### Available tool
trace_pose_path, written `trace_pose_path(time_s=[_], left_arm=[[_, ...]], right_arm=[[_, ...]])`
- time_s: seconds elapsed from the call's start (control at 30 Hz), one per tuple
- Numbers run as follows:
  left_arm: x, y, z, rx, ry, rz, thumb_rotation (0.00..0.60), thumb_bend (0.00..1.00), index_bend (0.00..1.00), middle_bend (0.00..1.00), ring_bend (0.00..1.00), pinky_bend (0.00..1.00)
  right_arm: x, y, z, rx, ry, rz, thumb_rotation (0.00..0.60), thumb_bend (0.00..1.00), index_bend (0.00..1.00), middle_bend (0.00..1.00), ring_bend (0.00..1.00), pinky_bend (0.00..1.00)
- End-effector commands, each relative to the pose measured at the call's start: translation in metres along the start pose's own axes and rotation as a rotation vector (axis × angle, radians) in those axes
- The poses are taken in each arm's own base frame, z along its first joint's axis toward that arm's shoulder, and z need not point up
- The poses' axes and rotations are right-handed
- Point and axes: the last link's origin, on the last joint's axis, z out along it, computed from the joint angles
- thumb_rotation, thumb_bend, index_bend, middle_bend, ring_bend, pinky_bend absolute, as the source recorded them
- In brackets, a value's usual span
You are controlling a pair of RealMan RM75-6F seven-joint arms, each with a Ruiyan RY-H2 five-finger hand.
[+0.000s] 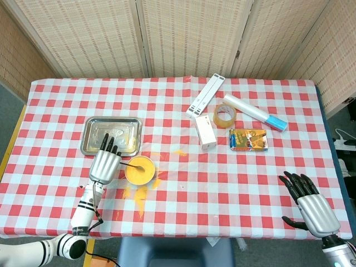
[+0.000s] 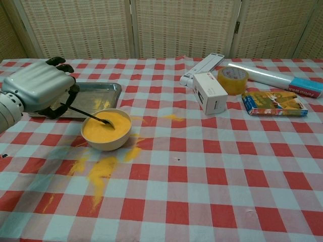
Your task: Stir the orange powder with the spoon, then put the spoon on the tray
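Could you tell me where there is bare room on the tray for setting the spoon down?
The tray holds no objects, only faint orange dust, so its right half is free. The left hand, holding the spoon, overlaps its near-left corner; the bowl crowds its near-right corner.

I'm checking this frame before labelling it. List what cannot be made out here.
- How the left hand grips the spoon: its own back hides the handle end, both views.
- Spoon bowl: sunk in the orange powder, chest view.
- Right hand: outside the chest view.
- Print on the blue packet: too small.
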Motion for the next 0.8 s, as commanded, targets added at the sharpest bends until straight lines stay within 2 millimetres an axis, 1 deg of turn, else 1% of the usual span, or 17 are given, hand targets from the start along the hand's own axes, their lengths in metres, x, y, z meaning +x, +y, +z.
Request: trace_pose_path(time_s=[0.03,0.2,0.3,0.4,0.63,0.8], left_arm=[[0.001,-0.006,-0.009,-0.004,-0.01,0.007,0.6,0.83,0.82,0.34,0.1,0.0],[0.005,-0.006,-0.013,-0.009,0.002,-0.004,0.6,0.83,0.82,0.35,0.1,0.0],[0.022,-0.01,-0.018,0.004,0.071,-0.09,0.6,0.83,0.82,0.36,0.1,0.0],[0.028,-0.014,-0.021,0.009,0.088,-0.118,0.6,0.83,0.82,0.36,0.1,0.0],[0.027,-0.012,-0.031,-0.009,0.063,-0.113,0.6,0.83,0.82,0.36,0.1,0.0],[0.02,-0.008,-0.031,-0.02,0.037,-0.096,0.6,0.83,0.82,0.36,0.1,0.0]], right_arm=[[0.0,-0.001,-0.001,0.003,0.001,0.0,0.6,0.05,0.0,0.0,0.0,0.0],[0.0,-0.002,-0.002,0.008,0.001,0.0,0.6,0.05,0.0,0.0,0.0,0.0],[0.001,-0.004,-0.006,0.02,0.004,0.003,0.6,0.05,0.0,0.0,0.0,0.0],[0.003,-0.004,-0.007,0.023,0.012,0.006,0.6,0.05,0.0,0.0,0.0,0.0],[0.003,-0.004,-0.008,0.03,0.01,0.01,0.6,0.05,0.0,0.0,0.0,0.0],[0.005,-0.004,-0.009,0.033,0.018,0.013,0.6,0.05,0.0,0.0,0.0,0.0]])
